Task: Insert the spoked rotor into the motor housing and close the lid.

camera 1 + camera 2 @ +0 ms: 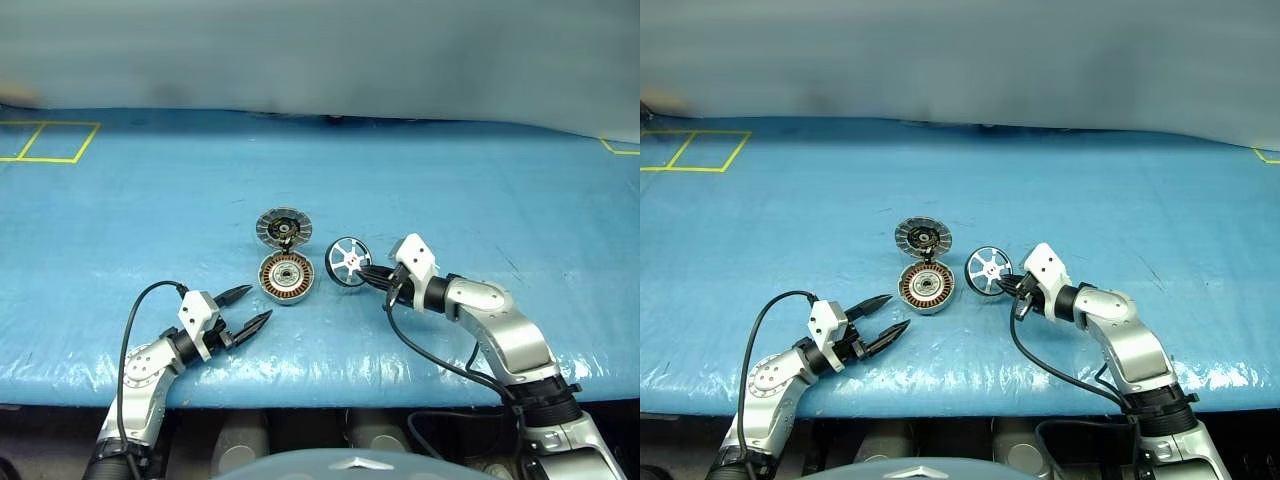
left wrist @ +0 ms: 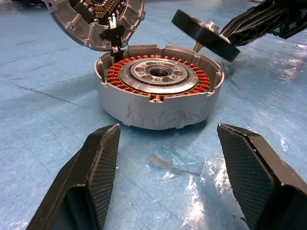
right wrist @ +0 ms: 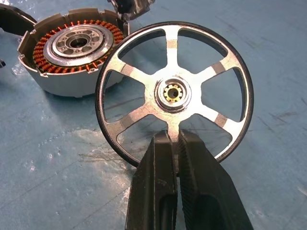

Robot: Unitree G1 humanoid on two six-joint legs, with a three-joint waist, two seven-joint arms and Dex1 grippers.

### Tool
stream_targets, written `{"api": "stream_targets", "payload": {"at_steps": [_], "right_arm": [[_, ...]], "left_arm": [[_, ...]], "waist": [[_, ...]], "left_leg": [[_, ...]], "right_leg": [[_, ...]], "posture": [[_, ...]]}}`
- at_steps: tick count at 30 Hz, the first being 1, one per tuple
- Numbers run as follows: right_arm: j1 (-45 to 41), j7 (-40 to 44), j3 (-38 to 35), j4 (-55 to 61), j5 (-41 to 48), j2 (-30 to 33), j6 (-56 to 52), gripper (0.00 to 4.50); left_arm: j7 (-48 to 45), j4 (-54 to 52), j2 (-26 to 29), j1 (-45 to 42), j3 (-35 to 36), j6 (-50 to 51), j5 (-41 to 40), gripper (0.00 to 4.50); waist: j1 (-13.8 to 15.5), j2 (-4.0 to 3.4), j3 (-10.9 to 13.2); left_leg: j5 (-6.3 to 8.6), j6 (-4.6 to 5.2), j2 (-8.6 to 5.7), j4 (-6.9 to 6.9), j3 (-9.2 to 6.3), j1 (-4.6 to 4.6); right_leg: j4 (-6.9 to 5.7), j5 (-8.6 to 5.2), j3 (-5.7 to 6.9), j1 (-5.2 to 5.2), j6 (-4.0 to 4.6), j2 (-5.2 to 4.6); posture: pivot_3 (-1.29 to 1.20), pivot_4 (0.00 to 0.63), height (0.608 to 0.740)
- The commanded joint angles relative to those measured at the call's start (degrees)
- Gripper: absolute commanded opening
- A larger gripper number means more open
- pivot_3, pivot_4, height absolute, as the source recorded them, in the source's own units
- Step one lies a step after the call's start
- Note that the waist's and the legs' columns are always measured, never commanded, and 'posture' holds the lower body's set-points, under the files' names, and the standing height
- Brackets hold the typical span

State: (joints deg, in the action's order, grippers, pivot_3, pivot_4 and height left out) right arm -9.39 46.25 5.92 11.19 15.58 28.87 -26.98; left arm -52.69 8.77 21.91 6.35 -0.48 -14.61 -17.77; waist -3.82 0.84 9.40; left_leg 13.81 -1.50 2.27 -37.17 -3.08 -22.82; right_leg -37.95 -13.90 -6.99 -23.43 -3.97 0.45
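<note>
Left gripper (image 1: 248, 306): jaws spread wide and empty, hovering low over the blue table cover (image 1: 480, 170); it points toward 1 o'clock, straight at the motor housing, which sits just beyond its tips.

Motor housing (image 1: 287, 277): shallow grey cup resting flat on the cover, mouth up; ring of copper windings around a silver hub with an open bore, nothing seated in it yet.

Lid (image 1: 283, 227): ribbed grey disc at 12 o'clock of the housing, touching its far rim, where it seems hinged; swung back and open, inner face toward the camera.

Spoked rotor (image 1: 348, 261): six-spoke silver wheel with a thin dark rim, at 3 o'clock of the housing and just beside it, clear of its wall; tipped at a slant, face toward the right arm, brass-coloured centre shaft showing. Whether the lower rim touches the cover cannot be told.

Right gripper (image 3: 178, 158): jaws clenched on one spoke of the rotor, close under the hub; approaches from 4 o'clock of the wheel.

Key relation: the rotor's axle leans off upright while the housing bore points straight up, so by my judgement the wheel must be laid flat and carried toward 9 o'clock to centre it over the hub.

Nearer arm: the right, already holding the part.
</note>
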Motion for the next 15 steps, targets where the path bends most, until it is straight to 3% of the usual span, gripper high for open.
{"api": "stream_targets", "payload": {"at_steps": [1, 15], "right_arm": [[0.98, 3.78, -0.88, 5.15, 4.76, 0.66, 0.19, 0.03], [-4.71, 6.29, 8.43, 1.03, 4.72, -5.44, 1.18, 0.03]], "left_arm": [[-1.01, -0.03, -0.03, -0.22, 0.29, -1.02, -0.9, 3.42], [-2.72, 1.51, -0.61, -1.6, 0.25, -1.31, -1.37, 3.42]], "waist": [[-0.04, 0.0, 0.0], [-0.04, 0.0, 0.01]], "left_leg": [[0.0, 0.0, 0.0, 0.01, 0.0, 0.0], [0.0, -0.01, 0.0, -0.01, 0.0, 0.0]], "right_leg": [[0.0, 0.0, 0.0, 0.0, -0.01, 0.01], [-0.01, -0.01, 0.01, -0.02, 0.03, 0.0]], "posture": [[0.0, 0.15, 0.74], [0.0, 0.15, 0.74]]}}
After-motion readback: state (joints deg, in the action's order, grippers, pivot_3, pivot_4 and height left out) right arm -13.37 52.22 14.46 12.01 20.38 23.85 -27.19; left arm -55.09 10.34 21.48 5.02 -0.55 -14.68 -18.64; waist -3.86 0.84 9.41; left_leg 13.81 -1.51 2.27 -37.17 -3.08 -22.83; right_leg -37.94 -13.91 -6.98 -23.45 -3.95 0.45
